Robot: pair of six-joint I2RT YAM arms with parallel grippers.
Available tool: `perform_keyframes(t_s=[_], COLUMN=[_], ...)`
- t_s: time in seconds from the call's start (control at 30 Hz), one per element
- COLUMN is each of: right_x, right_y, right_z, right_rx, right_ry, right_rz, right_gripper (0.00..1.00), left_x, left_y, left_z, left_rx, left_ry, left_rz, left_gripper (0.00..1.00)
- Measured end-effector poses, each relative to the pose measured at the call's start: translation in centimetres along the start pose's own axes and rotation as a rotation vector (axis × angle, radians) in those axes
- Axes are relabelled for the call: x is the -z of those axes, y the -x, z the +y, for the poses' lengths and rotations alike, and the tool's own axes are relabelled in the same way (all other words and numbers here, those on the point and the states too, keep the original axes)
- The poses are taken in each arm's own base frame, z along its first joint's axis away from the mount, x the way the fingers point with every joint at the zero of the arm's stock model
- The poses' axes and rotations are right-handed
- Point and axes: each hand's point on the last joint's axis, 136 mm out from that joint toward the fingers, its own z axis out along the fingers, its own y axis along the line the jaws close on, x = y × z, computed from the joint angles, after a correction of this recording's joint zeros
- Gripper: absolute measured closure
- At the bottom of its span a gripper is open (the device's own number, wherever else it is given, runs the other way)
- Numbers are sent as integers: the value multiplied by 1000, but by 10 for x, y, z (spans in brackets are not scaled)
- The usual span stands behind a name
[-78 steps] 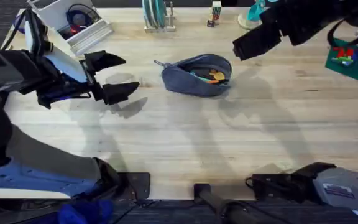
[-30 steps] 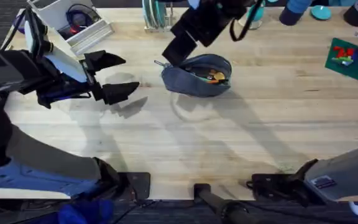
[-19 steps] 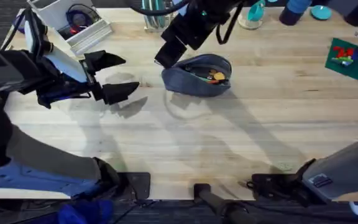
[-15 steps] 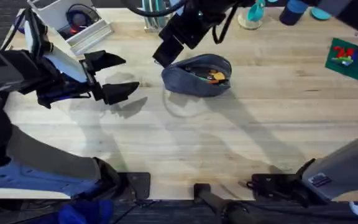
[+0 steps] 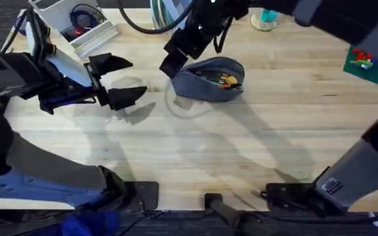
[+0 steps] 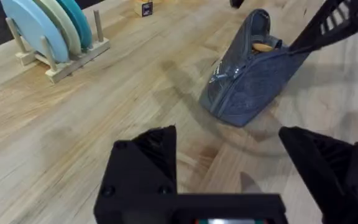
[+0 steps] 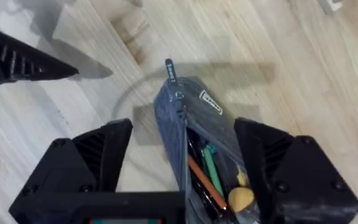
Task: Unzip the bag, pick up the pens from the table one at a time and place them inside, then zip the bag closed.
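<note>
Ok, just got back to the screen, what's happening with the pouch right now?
The pens are already inside the bag, which sits open on the table. The right gripper has reached across and hangs open over the bag's zipper end, where the pull tab sticks out, apparently lining up to zip it closed. It isn't gripping anything yet. The left gripper is open and waits off to the side, clear of the bag.

Pens (image 7: 207,177) partly buried in bag (image 7: 191,124), tips seemingly hidden
</note>
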Motion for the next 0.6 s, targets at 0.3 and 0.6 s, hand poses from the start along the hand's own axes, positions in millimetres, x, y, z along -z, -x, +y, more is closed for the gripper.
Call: perform_keyframes(t_s=[0.3, 0.6], right_x=[-22, -41], right_y=[-7, -15], right_z=[1, 1], right_rx=[55, 79], right_ry=[23, 36], right_rz=[41, 80], right_gripper=[5, 5], left_x=[0, 0], left_y=[0, 0], left_z=[0, 0], left_rx=[0, 0], left_ry=[0, 0], left_rz=[0, 0], left_gripper=[7, 7])
